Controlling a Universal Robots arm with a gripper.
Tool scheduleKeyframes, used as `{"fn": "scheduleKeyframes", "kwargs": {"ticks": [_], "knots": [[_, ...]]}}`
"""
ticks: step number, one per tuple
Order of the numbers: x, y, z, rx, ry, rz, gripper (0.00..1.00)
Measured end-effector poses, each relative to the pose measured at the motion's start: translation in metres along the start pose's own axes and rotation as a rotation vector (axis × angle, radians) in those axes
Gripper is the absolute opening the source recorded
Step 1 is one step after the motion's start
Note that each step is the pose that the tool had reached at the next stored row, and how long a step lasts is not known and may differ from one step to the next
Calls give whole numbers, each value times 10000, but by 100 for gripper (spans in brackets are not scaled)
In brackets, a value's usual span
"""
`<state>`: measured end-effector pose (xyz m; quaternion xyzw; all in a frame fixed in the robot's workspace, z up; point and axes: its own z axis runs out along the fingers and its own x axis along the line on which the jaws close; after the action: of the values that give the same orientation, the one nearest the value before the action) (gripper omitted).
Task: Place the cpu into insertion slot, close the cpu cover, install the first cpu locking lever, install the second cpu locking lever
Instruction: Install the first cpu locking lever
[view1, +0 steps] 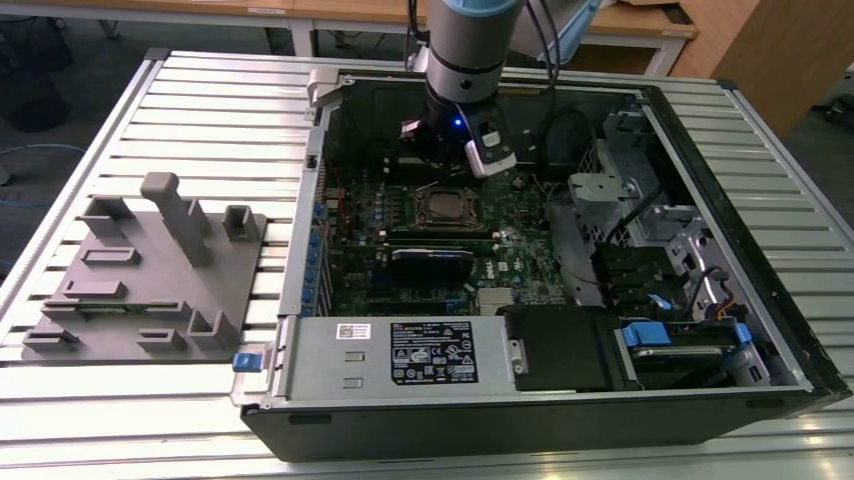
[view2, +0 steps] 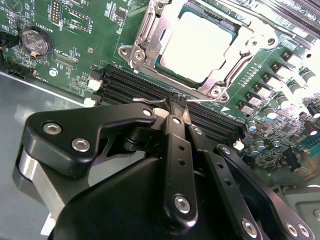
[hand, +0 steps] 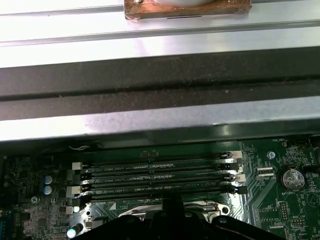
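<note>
The cpu (view2: 197, 45), a silver-grey square, lies in the insertion slot (view1: 445, 206) on the green board, so the slot's contact field is hidden under it. The silver cpu cover (view2: 240, 62) lies flat around the chip's edge. My gripper (view2: 179, 102) is shut, its black fingertips just off the socket's edge over the memory slots (view2: 135, 87). A thin silver locking lever (view2: 145, 100) ends right at the fingertips; I cannot tell whether it is pinched. In the exterior view the gripper (view1: 451, 160) hangs just behind the socket. Its tips (hand: 165, 207) also show in the first wrist view.
The board sits inside an open computer case (view1: 747, 200) on a slatted metal table (view1: 200, 110). A power supply (view1: 400, 350) and drive bays (view1: 667, 340) fill the case's front. A coin battery (view2: 35, 41) sits near the memory slots. A grey fixture block (view1: 147, 270) stands at the exterior view's left.
</note>
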<state>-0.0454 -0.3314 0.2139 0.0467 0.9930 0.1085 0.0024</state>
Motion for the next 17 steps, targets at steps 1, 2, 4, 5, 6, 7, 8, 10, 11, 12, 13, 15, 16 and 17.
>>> {"fn": "scheduleKeyframes", "kwargs": {"ticks": [1,2,4,5,6,7,8,10,11,12,13,15,16,17], "knots": [[-4,0,3,2,-1,3,11],[-4,-1,5,1,-2,9,11],[-4,-1,6,2,-2,10,11],[-4,-1,8,1,-3,9,11],[-4,-2,10,0,-4,9,11],[-4,-2,11,1,-4,9,11],[-4,-2,12,1,-3,9,11],[-4,-3,12,3,-3,9,11],[-4,-3,13,2,-3,9,11],[-4,-3,13,2,-3,9,11],[-4,-3,16,4,-8,20,11],[-4,-4,19,20,-27,99,11],[-4,-5,22,22,-42,156,11],[-4,-5,25,23,-60,232,11]]}}
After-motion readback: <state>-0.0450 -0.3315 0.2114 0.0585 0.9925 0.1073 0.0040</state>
